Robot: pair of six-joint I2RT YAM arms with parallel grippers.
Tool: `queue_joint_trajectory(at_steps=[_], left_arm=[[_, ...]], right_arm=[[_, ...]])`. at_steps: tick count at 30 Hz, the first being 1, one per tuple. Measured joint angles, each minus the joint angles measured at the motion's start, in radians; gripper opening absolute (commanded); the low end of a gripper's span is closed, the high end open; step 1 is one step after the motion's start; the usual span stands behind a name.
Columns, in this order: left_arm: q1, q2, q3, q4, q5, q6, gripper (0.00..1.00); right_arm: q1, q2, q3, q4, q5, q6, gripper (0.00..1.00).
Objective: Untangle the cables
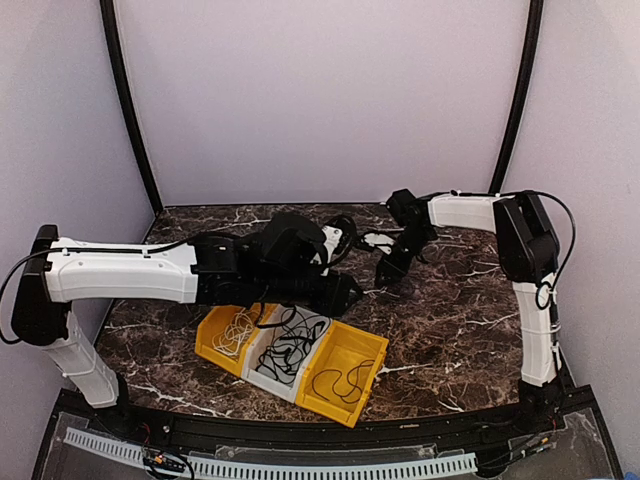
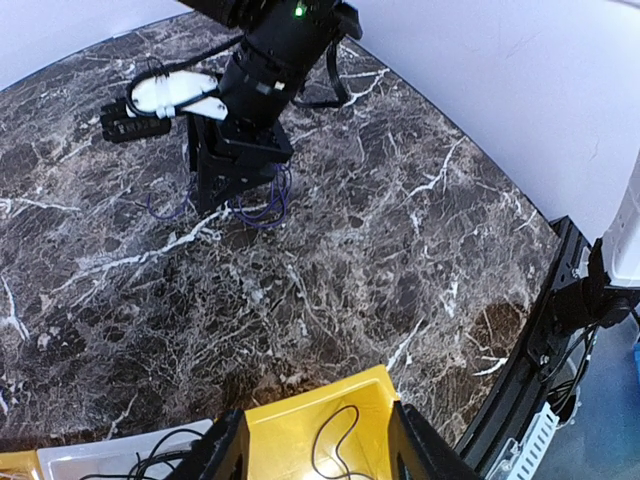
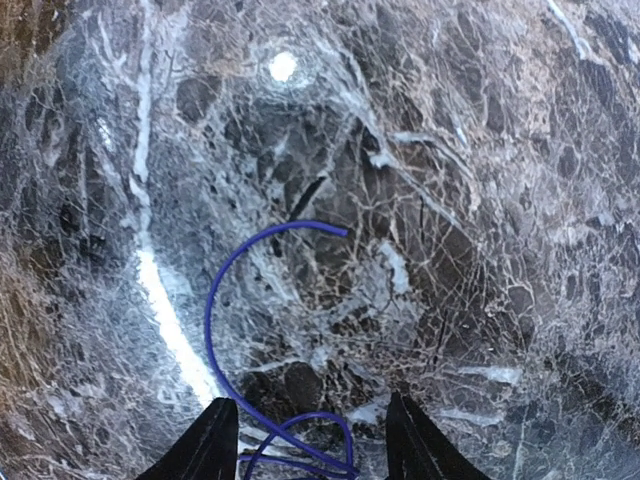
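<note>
Over the table (image 3: 500,200), right gripper (image 3: 310,440) tipped down above purple cable (image 3: 215,330)

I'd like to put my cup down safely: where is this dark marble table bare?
Bare marble table stretches between the rightmost yellow plastic bin and the white right arm's upright. The middle is crowded: the left arm overhangs the bins, and the right gripper sits over a thin purple cable.
</note>
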Motion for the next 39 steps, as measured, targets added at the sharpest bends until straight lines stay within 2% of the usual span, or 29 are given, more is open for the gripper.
queue_joint_trajectory(at_steps=[2, 5, 7, 14, 15, 18, 23, 28, 33, 36, 39], left_arm=[[0.000, -0.019, -0.002, 0.013, -0.007, -0.003, 0.50], [0.000, -0.033, -0.004, 0.026, -0.014, -0.003, 0.50], [0.000, -0.033, -0.005, 0.034, -0.016, -0.003, 0.50], [0.000, -0.032, -0.039, 0.105, -0.046, 0.019, 0.54], [0.000, -0.031, -0.049, 0.133, -0.053, 0.031, 0.56], [0.000, -0.018, -0.078, 0.238, -0.076, 0.082, 0.70], [0.000, 0.068, -0.057, 0.403, -0.098, 0.182, 0.72], [0.000, 0.181, -0.009, 0.552, -0.137, 0.226, 0.73], [0.010, 0.199, -0.019, 0.719, -0.142, 0.153, 0.80], [0.020, 0.199, -0.031, 0.847, -0.128, 0.053, 0.81], [0.042, 0.211, -0.015, 0.900, -0.109, -0.098, 0.79]], right_arm=[[0.000, 0.008, 0.000, 0.000, 0.013, -0.005, 0.40], [-0.001, 0.008, 0.002, 0.007, 0.026, 0.000, 0.11], [-0.001, 0.008, 0.006, 0.008, 0.023, 0.006, 0.01], [-0.001, -0.060, 0.017, -0.001, -0.053, 0.045, 0.00], [-0.001, -0.096, 0.010, -0.002, -0.064, 0.049, 0.00], [-0.004, -0.255, -0.025, -0.003, -0.093, 0.061, 0.00], [-0.032, -0.515, -0.080, -0.005, -0.214, 0.077, 0.00], [-0.081, -0.610, -0.140, -0.035, -0.320, 0.077, 0.00], [-0.094, -0.648, -0.305, -0.051, -0.336, 0.066, 0.00], [-0.097, -0.678, -0.358, -0.055, -0.338, 0.064, 0.00], [-0.099, -0.718, -0.371, -0.053, -0.342, 0.064, 0.00]])
